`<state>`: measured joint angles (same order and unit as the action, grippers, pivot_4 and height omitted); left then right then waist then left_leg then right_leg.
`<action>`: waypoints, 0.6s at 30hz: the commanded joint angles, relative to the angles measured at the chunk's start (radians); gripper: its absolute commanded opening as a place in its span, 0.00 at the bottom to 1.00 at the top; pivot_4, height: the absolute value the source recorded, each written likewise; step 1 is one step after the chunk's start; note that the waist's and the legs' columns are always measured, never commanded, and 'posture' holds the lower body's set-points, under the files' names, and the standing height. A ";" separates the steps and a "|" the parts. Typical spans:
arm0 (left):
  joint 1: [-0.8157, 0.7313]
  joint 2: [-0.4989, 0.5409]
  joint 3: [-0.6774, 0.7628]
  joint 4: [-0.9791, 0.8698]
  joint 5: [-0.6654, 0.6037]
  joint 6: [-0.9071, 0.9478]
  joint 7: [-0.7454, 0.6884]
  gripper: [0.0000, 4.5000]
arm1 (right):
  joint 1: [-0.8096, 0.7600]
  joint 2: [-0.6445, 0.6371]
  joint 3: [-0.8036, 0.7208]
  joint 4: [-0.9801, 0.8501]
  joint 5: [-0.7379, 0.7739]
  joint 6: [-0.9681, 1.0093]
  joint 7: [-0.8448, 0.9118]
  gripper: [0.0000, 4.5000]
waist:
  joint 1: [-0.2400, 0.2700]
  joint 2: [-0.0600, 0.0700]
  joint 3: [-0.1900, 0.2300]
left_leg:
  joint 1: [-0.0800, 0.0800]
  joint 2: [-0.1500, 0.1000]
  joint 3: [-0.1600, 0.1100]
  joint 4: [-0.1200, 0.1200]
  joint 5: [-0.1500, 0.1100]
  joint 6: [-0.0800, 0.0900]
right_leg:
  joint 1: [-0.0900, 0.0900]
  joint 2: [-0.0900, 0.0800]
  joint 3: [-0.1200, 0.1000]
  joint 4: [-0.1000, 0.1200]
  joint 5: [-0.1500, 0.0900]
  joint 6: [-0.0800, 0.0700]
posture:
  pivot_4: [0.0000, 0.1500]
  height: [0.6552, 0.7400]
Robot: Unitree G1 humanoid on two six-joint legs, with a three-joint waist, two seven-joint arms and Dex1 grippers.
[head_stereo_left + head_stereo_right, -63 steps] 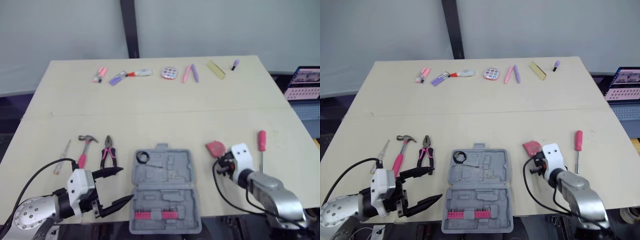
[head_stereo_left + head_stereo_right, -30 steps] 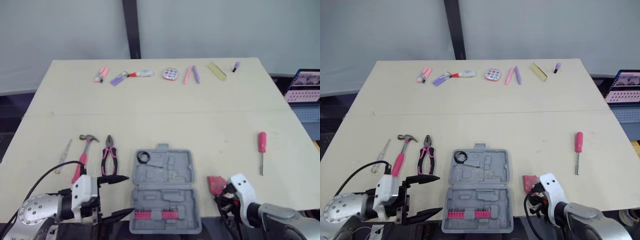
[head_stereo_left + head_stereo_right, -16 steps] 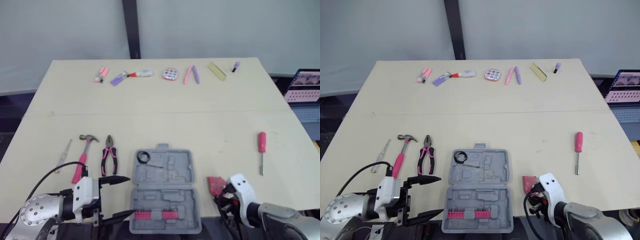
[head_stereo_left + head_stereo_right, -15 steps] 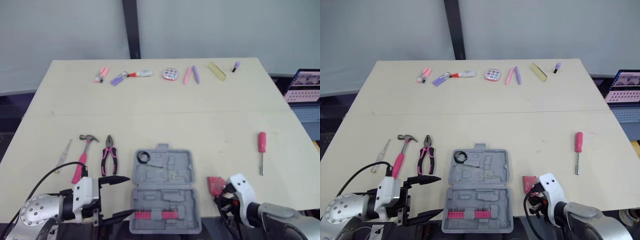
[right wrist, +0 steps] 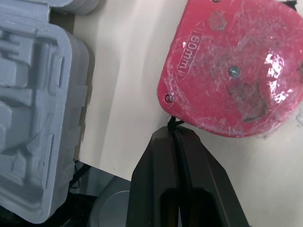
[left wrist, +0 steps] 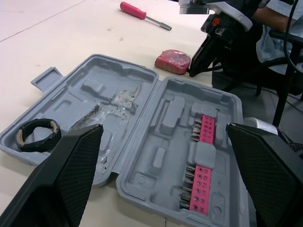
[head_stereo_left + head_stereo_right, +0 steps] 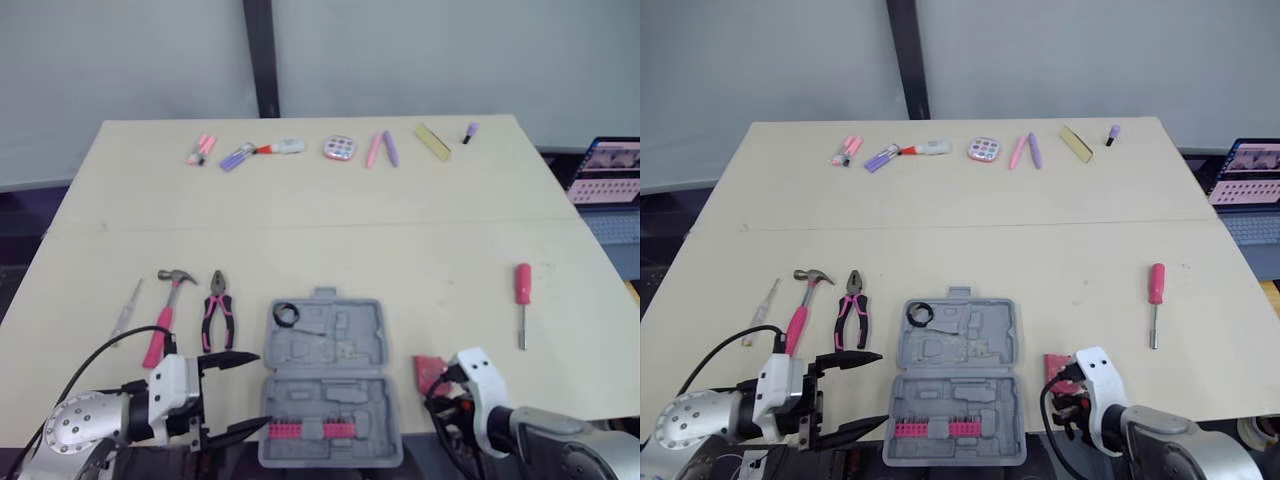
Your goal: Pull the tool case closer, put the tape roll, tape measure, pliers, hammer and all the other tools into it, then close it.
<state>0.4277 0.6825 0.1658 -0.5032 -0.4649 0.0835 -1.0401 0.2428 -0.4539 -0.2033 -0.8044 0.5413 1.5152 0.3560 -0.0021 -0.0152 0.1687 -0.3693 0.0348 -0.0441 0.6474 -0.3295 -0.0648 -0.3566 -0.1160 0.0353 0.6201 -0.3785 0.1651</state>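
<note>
Tape measure [image 5: 236,61]: "60mm" on red casing (near edge, beside small screw [image 5: 166,98]).

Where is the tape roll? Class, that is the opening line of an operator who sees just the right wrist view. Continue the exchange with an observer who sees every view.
Observer: The tape roll lies inside the tool case, in its far half at the left end.
Operator: Which tools lie to the case's left?
Observer: The hammer, the pliers and a thin screwdriver lie side by side there, outside the case.
Operator: And the left gripper?
Observer: The left gripper is at the case's near left corner, jaws open and holding nothing.
</note>
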 commanded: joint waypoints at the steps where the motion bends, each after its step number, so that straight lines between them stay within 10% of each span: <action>1: 0.016 -0.004 -0.006 -0.031 0.001 -0.015 0.007 1.00 | 0.001 -0.006 0.005 -0.010 -0.009 0.026 -0.020 0.01 | 0.000 0.000 0.000 | 0.000 0.000 0.000 0.000 0.000 0.000 | 0.000 0.000 0.000 0.000 0.000 0.000 | 1.00 1.00; 5: 0.023 -0.005 -0.010 -0.036 0.001 -0.017 0.013 1.00 | 0.007 -0.035 0.011 0.001 -0.020 0.020 -0.018 0.19 | 0.000 0.001 0.000 | 0.000 0.000 0.000 0.000 0.000 0.000 | 0.000 0.000 0.000 0.000 0.000 0.000 | 1.00 1.00; 13: 0.040 -0.006 -0.014 -0.042 0.001 -0.024 0.019 1.00 | 0.030 -0.023 -0.032 -0.047 0.008 0.077 -0.013 0.99 | 0.003 -0.006 -0.004 | 0.000 0.000 0.000 0.001 0.000 0.000 | 0.001 0.000 0.000 -0.001 0.000 0.000 | 1.00 1.00; 18: 0.044 -0.004 -0.017 -0.040 -0.001 -0.030 0.015 1.00 | 0.068 -0.019 -0.078 -0.088 0.033 0.099 0.004 0.99 | 0.005 -0.004 -0.004 | 0.000 0.000 0.000 0.000 0.000 0.000 | 0.001 0.000 0.000 -0.001 0.000 0.000 | 1.00 1.00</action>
<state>0.4623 0.6798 0.1545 -0.5099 -0.4646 0.0716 -1.0222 0.2791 -0.4660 -0.2503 -0.8798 0.5791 1.5795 0.3662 0.0028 -0.0192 0.1650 -0.3696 0.0346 -0.0445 0.6472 -0.3298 -0.0644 -0.3555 -0.1162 0.0353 0.6186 -0.3785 0.1651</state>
